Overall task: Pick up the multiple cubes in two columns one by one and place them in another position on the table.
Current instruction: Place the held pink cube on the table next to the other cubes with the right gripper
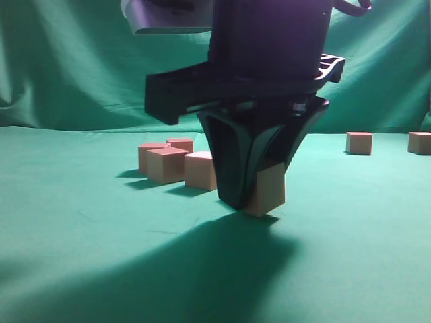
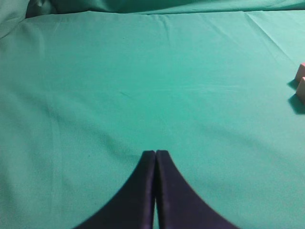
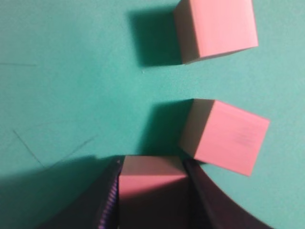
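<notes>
My right gripper is shut on a cube and holds it tilted, its lower corner at or just above the green table. In the right wrist view the held cube sits between the black fingers. Two more cubes lie just beyond it in that view: one near and skewed, one farther. In the exterior view a cluster of cubes stands to the left behind the gripper. My left gripper is shut and empty over bare cloth.
Two separate cubes stand far right at the back, one and another at the edge. Cube edges show at the right border of the left wrist view. A wrinkled green backdrop hangs behind the table.
</notes>
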